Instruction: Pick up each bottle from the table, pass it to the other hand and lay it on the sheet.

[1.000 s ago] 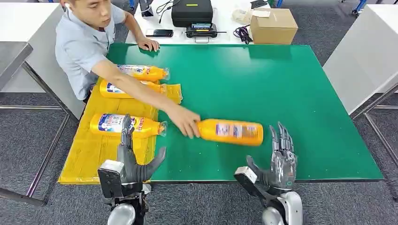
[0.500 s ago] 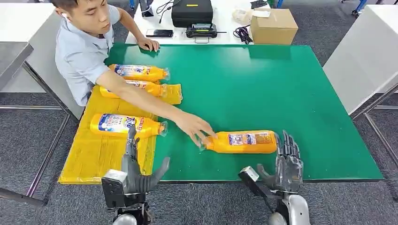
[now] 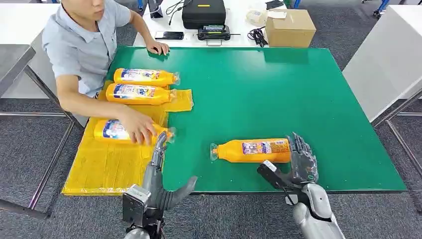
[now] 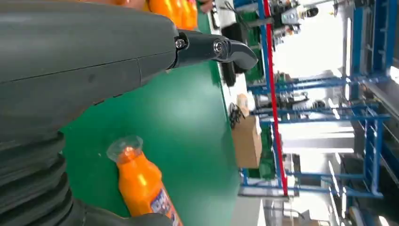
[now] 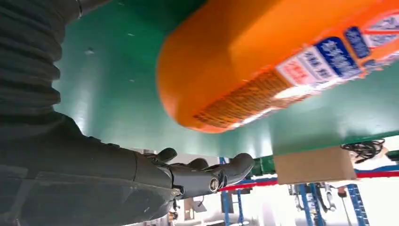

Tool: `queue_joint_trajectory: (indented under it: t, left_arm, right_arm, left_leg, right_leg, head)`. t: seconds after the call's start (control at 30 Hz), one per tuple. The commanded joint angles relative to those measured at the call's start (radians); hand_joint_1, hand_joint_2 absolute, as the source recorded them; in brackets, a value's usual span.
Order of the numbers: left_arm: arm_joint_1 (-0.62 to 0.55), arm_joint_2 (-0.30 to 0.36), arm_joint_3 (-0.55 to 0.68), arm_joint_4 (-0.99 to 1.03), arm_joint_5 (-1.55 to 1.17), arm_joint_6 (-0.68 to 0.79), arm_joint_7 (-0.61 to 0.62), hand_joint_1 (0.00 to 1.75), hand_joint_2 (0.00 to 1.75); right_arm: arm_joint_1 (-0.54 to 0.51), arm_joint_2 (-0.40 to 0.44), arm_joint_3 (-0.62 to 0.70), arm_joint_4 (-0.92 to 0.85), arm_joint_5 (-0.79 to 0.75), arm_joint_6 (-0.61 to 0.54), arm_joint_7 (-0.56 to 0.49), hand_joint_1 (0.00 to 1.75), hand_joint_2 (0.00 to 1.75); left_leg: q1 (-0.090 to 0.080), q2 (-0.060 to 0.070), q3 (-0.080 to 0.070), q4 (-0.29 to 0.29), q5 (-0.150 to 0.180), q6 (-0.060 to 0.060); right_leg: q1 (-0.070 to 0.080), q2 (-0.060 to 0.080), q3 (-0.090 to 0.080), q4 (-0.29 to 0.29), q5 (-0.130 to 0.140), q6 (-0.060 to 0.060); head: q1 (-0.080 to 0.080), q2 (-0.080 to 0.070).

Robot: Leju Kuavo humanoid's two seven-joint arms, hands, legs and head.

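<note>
Bottle (image 3: 254, 151): lies on its side on the green desk (image 3: 298, 94), near edge, cap pointing left.
Right hand (image 3: 302, 162): empty, fingers spread, just beside the bottle's base.
Left hand (image 3: 158, 181): empty, fingers apart, near the yellow sheet (image 3: 107, 164).

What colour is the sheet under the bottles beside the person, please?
Yellow; the sheet shows best in the head view.

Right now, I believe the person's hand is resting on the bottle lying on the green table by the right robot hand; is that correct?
Not quite. The person's hand rests on the nearest bottle on the yellow sheet, not on the bottle lying on the green table. That one lies untouched beside the right robot hand, which is open. The head view shows this.
</note>
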Motion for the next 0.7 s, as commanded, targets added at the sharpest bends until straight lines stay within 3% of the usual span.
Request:
queue_joint_trajectory:
  t: [0.03,0.43,0.7]
  left_arm:
    - [-0.049,0.030,-0.030,0.052,0.004,-0.008,-0.002,0.00,1.75]
    - [-0.063,0.035,-0.049,0.054,-0.031,-0.005,-0.009,0.00,1.75]
    - [-0.081,0.022,-0.051,0.072,-0.047,0.006,0.013,0.00,1.75]
  right_arm:
    - [-0.125,-0.002,0.095,0.140,0.023,-0.011,-0.004,0.00,1.75]
    - [-0.134,0.015,0.159,0.105,0.033,0.006,0.010,0.00,1.75]
    - [-0.181,0.036,0.204,0.194,0.046,0.071,0.051,0.00,1.75]
  left_leg:
    - [0.001,0.003,0.004,0.000,-0.002,-0.002]
    - [0.001,0.002,0.002,-0.001,-0.001,-0.002]
    - [0.001,0.003,0.003,0.000,-0.002,-0.002]
  right_leg:
    - [0.001,0.003,0.004,-0.001,-0.001,-0.002]
    - [0.001,0.002,0.002,0.000,-0.001,-0.002]
    - [0.001,0.002,0.003,-0.001,-0.001,-0.002]
  head:
    - [0.000,0.000]
    - [0.000,0.000]
    - [0.000,0.000]
